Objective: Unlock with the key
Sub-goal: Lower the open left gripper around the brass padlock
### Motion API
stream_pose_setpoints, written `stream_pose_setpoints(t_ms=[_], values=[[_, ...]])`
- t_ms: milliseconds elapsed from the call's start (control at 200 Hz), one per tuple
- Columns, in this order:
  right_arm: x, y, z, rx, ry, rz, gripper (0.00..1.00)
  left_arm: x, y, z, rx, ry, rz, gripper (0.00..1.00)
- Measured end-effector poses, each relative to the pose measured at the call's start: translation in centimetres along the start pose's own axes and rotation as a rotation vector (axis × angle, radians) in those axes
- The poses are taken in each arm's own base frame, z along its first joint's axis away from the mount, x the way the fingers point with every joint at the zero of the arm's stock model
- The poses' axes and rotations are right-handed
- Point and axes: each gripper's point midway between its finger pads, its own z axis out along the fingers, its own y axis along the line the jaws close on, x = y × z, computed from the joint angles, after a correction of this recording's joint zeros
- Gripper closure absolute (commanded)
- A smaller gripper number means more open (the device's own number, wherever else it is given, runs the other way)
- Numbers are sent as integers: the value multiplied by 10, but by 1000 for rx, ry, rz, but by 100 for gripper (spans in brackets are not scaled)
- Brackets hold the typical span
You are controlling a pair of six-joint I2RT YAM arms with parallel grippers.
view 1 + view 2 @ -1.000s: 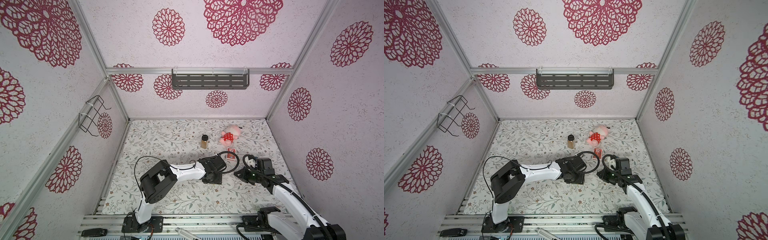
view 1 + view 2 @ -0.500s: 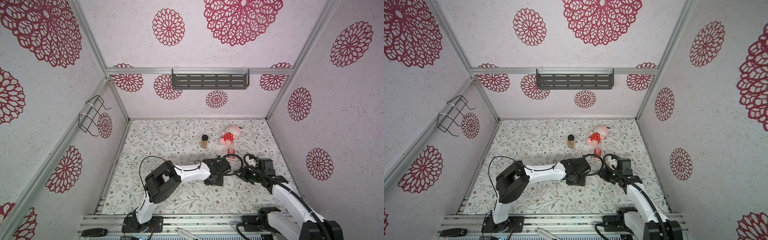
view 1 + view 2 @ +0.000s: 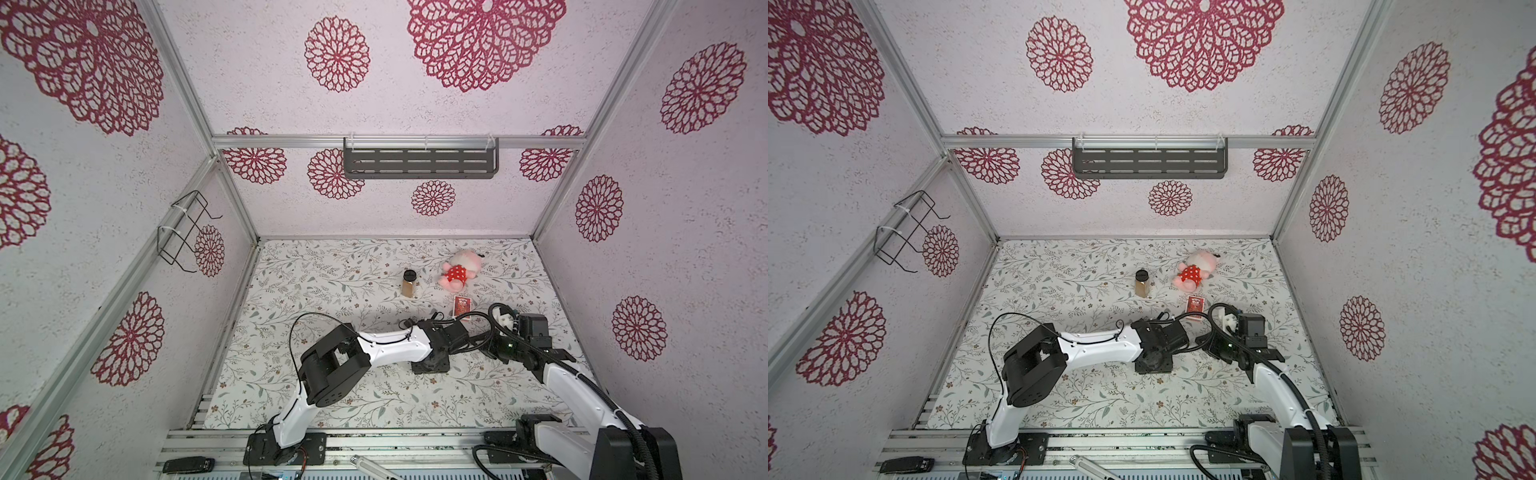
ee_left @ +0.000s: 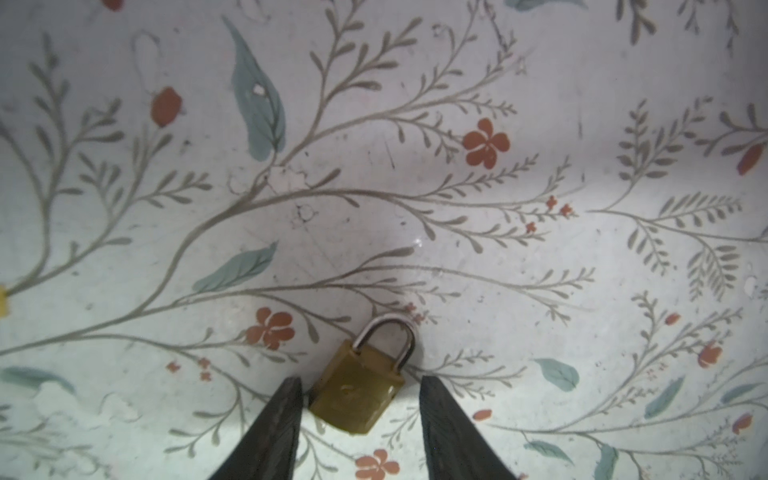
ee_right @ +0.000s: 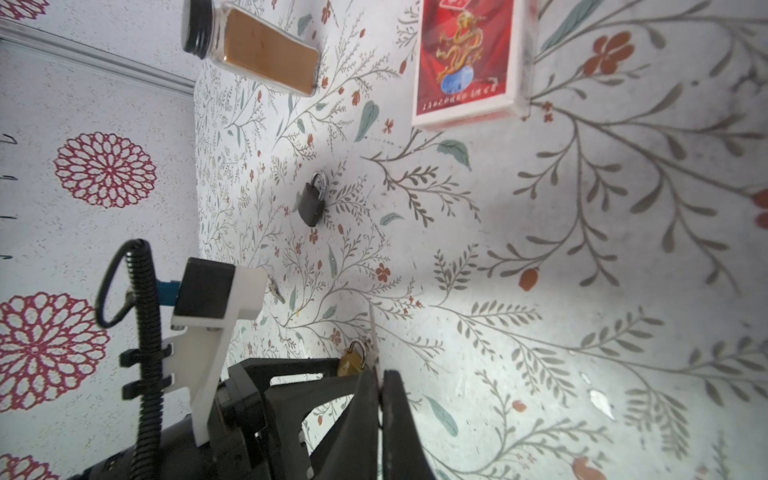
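2 padlocks on worktop (image 4: 540, 124): brass padlock (image 4: 357, 390) flat between spread fingers (image 4: 274, 428) of left gripper (image 4: 359, 380), not clamped; dark padlock (image 5: 311, 203) well apart. Over there right gripper (image 5: 380, 374) pressed together, pinching 1 key (image 5: 373, 332). Also 1 jar (image 3: 409, 283), 1 plush toy (image 3: 459, 270), 1 card box (image 3: 462, 306).

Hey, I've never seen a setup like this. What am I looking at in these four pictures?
Two white robot arms, a left arm and a right arm, stand at a flowered table. Two pictures look down from overhead; two come from cameras on the arms' wrists. On the table are a spice jar, a plush toy, a red card box and a dark padlock. The left end effector is open, straddling a brass padlock. The right end effector is shut on a thin metal piece, apparently the key.
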Motion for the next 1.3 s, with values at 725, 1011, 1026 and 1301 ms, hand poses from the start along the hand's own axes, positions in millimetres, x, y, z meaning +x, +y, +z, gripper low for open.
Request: stream_pose_setpoints(t_ms=[725, 1011, 1026, 1301], values=[[-18, -16, -7, 9, -55, 21, 100, -17, -11, -4, -45, -44, 192, 44], [-19, -20, -6, 18, -55, 29, 100, -11, -14, 5, -48, 1, 176, 50], [-19, -21, -6, 18, -55, 29, 100, -11, -14, 5, -49, 2, 173, 51], [-20, -22, -6, 21, -54, 35, 100, -5, -10, 5, -78, 34, 103, 56]])
